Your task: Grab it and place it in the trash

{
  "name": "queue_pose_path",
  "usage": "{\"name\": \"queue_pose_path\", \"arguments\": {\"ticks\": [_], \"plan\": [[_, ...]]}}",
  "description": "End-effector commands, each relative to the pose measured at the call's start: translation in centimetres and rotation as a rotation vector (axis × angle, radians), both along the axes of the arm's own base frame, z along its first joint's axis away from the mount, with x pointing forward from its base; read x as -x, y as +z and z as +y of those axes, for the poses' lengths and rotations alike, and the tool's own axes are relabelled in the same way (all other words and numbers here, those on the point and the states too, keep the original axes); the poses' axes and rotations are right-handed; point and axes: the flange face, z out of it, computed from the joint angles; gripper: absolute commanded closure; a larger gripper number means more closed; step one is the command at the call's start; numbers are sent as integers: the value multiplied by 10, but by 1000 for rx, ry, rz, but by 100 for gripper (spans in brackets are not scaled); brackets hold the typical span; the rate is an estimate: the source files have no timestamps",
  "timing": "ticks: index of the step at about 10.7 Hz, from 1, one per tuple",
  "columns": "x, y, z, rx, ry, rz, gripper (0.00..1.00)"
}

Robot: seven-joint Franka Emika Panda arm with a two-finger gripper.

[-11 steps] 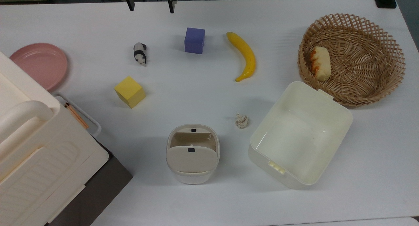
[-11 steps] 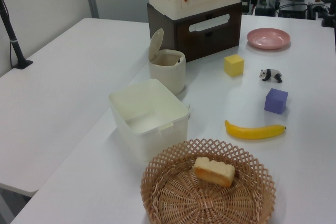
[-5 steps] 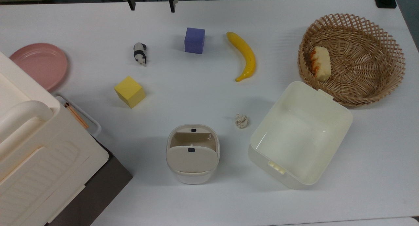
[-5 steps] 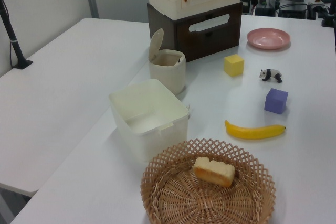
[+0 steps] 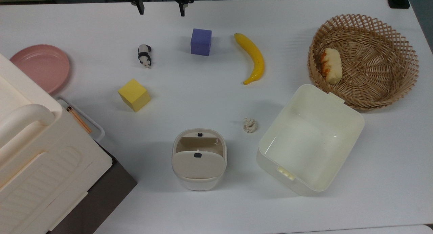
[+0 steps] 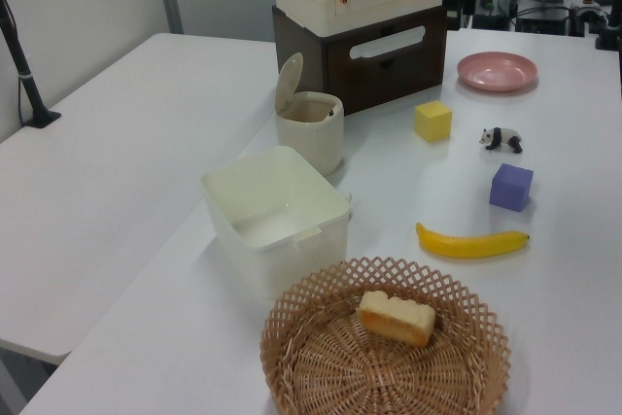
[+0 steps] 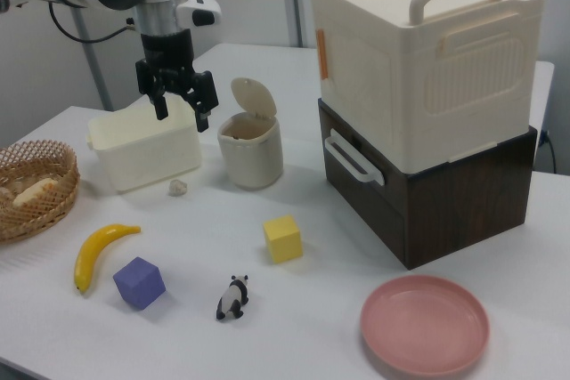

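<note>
Item: crumpled paper wad (image 5: 249, 125) — lying loose on the white table (image 5: 203, 91), in the gap between the small flap-lid bin (image 5: 199, 158) and the lidless cream tub (image 5: 309, 140), nearer the table's edge at the top view's bottom than its opposite edge, touching neither container. Gripper (image 5: 159, 7) — hanging above the table's edge at the top view's top, fingers spread apart and holding nothing, well apart from the wad; in the right view it is hovering high over the table. Step in hand, as judged: hovering nearly still. To pick up the wad well, the gripper is needing to travel across above the purple cube (image 5: 201, 41) and banana (image 5: 252, 58), centre over the wad, and descend with jaws straddling it, fingertips nearly down to the table since the wad is tiny and low. The tub wall is standing close by, so finger clearance on that side is mattering. The bin's flap is standing tilted up, leaving its mouth open for the drop.
</note>
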Motion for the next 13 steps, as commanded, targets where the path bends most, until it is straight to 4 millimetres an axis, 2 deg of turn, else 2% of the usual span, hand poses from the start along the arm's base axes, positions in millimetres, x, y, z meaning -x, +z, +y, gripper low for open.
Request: {"name": "queue_pose_path", "arguments": {"ticks": [1, 3, 5, 7, 8, 10, 12, 13], "plan": [[-10, -8, 33, 6, 59, -8, 0], [-16, -11, 94, 9, 135, -29, 0], [-24, -19, 145, 5, 175, -47, 0], [-33, -24, 181, -23, 203, -131, 0], [-36, -29, 187, -18, 208, -142, 0], [-58, -52, 185, -2, 201, -174, 0], [-76, -93, 187, 15, 233, -164, 0], [-81, -107, 188, 19, 260, -155, 0]]}}
